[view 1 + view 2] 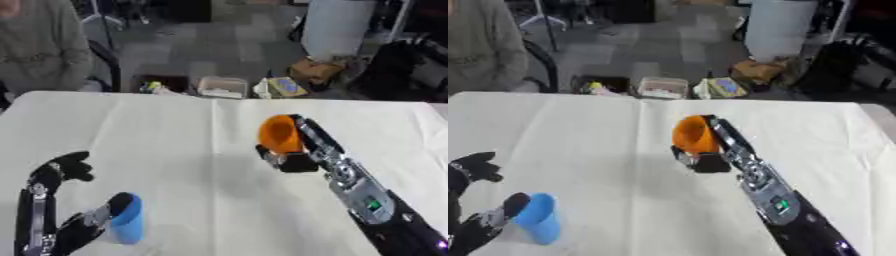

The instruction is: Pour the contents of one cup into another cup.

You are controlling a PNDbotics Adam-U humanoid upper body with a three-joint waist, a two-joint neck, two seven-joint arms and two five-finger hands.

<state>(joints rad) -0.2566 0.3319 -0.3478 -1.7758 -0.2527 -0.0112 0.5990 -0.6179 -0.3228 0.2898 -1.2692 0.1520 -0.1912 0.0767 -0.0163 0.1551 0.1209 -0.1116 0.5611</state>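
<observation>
Your orange cup (280, 133) is in your right hand (299, 149), lifted off the white tablecloth (192, 135) and tipped well over, its mouth turned toward your left and somewhat toward the camera. The fingers run up the cup's right side and the thumb block sits just below it, so the hand is closed around the cup. Nothing can be seen coming out of the mouth, and you cannot tell from here whether anything is inside.

The blue cup (538, 218) stands upright on the cloth, well to the left of that hand and nearer to you. Your left hand (87, 220) is near it: a dark thumb or finger hovers above the cup and nearer to you, not touching it, while the rest of the fingers rise apart, farther left. They do not wrap round it; the hand does not hold the cup.

As a judgement, the pick-up and the tilt are done, but the pour is not: the orange cup's mouth is nowhere near above the blue one. You have yet to bring the two together, mouth over mouth, before tipping further.
</observation>
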